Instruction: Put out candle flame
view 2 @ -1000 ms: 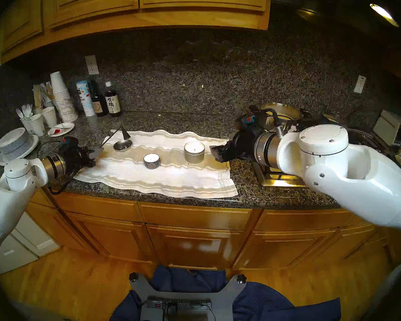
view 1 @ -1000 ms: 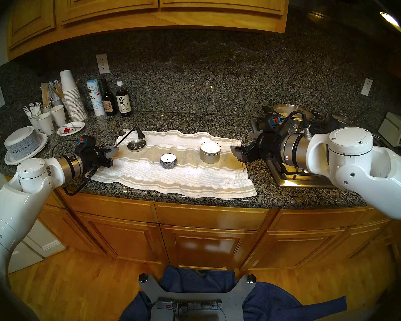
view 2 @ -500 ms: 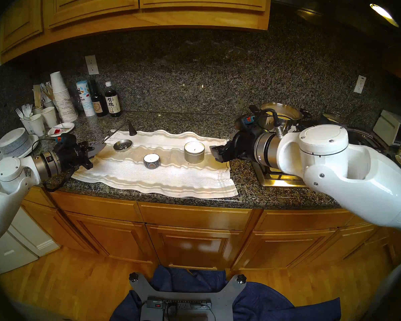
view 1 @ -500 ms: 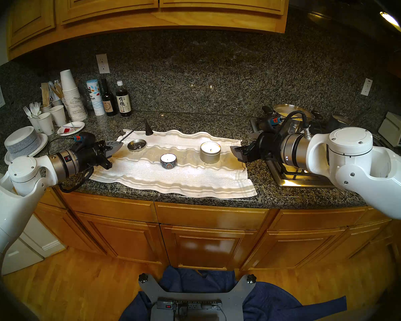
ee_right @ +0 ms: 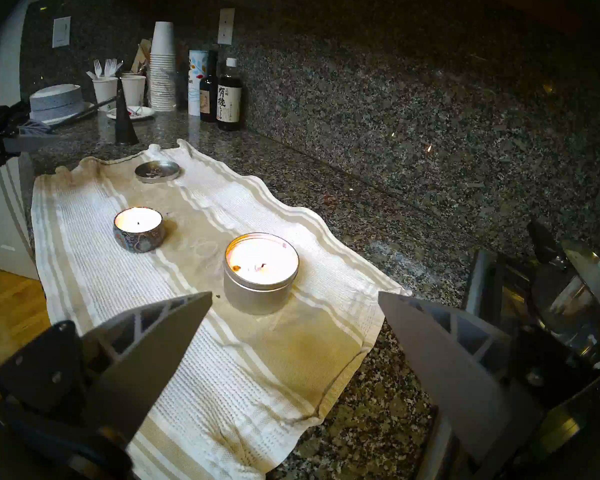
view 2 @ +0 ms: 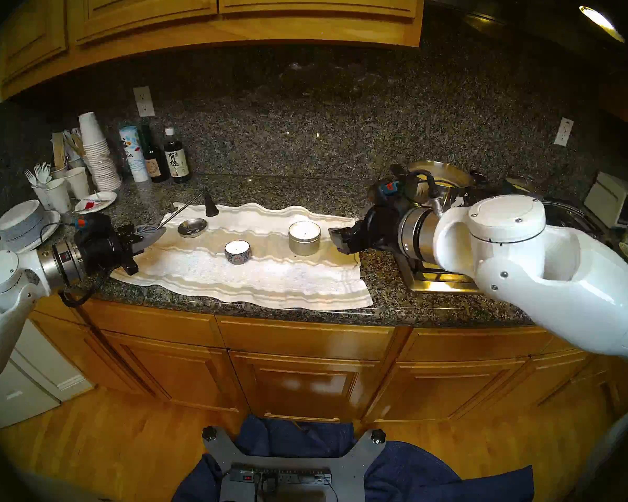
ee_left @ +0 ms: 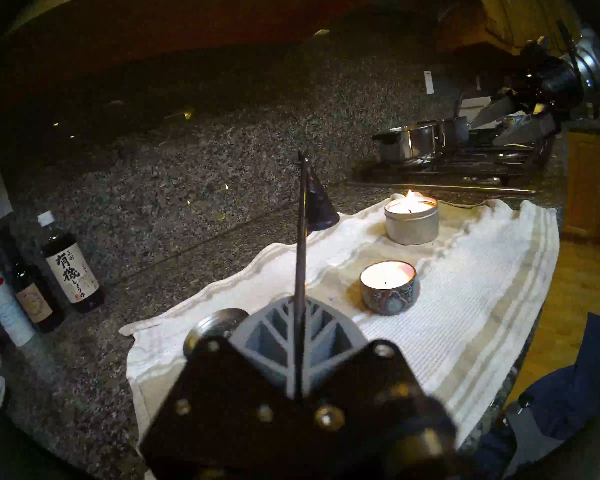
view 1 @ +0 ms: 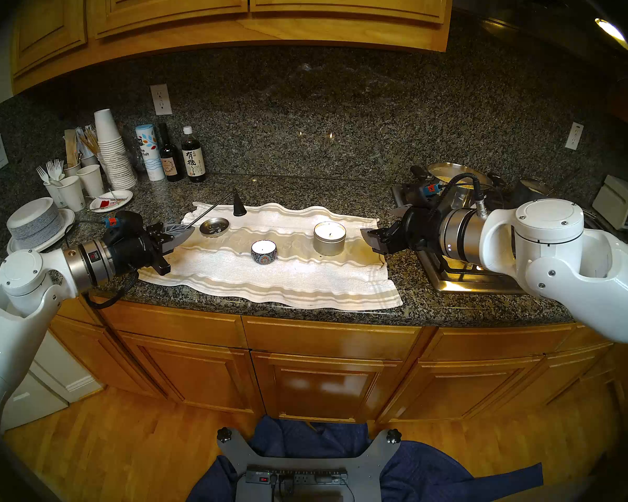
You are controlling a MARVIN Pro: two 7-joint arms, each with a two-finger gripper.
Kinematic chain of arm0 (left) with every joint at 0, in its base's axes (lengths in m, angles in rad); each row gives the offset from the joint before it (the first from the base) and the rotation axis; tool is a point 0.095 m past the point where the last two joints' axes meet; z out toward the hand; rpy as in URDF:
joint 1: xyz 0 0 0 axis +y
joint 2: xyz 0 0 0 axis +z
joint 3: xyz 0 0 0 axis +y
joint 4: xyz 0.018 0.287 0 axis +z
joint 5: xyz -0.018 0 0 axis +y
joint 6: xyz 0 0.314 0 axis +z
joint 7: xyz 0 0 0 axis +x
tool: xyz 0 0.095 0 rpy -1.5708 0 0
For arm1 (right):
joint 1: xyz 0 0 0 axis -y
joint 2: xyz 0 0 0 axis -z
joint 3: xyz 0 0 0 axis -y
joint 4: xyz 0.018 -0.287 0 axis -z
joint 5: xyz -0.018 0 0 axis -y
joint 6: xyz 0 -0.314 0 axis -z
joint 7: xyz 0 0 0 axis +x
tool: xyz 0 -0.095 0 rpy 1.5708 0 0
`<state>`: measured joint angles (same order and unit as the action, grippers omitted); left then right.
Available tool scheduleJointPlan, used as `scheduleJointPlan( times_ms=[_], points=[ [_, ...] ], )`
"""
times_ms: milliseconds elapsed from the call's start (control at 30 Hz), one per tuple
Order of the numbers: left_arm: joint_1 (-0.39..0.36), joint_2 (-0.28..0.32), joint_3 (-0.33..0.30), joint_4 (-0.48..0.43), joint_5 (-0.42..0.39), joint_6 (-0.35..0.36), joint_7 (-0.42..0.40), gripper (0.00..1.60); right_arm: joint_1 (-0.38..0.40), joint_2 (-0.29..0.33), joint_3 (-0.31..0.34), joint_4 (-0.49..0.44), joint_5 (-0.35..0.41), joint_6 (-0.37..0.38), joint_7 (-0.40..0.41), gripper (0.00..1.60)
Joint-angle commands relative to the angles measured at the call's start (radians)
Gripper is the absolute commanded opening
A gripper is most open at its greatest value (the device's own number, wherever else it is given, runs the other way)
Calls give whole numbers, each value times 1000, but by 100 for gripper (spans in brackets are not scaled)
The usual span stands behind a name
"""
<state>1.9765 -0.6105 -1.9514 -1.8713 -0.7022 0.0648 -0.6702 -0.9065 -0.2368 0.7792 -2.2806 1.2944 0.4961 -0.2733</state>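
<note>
Two candles | left end effector [view 1: 176, 233] clamps snuffer [view 1: 216, 208] — lit tin candle [view 1: 329, 238] just beside released right end effector [view 1: 372, 240]

Snuffer [ee_left: 300, 261] rod between closed fingers [ee_left: 267, 334], lit tin candle [ee_left: 412, 219] beyond.

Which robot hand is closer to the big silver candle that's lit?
The right hand. It sits open just beside the silver candle, not touching. The left hand is far across the towel, shut on the snuffer.
</note>
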Motion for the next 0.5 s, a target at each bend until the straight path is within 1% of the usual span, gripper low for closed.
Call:
scheduleJointPlan(
  times_ms=[0, 133, 467],
  points=[
    [3, -9, -23, -36, -2, 7, 16, 0, 25, 1, 25, -1, 0, -7, 2, 160],
    [14, -11, -20, -48, -1, 8, 15, 0, 25, 1, 25, -1, 0, -7, 2, 160],
    [13, -10, 17, -51, 9, 12, 25, 0, 25, 1, 25, -1, 0, -7, 2, 160]
  ],
)
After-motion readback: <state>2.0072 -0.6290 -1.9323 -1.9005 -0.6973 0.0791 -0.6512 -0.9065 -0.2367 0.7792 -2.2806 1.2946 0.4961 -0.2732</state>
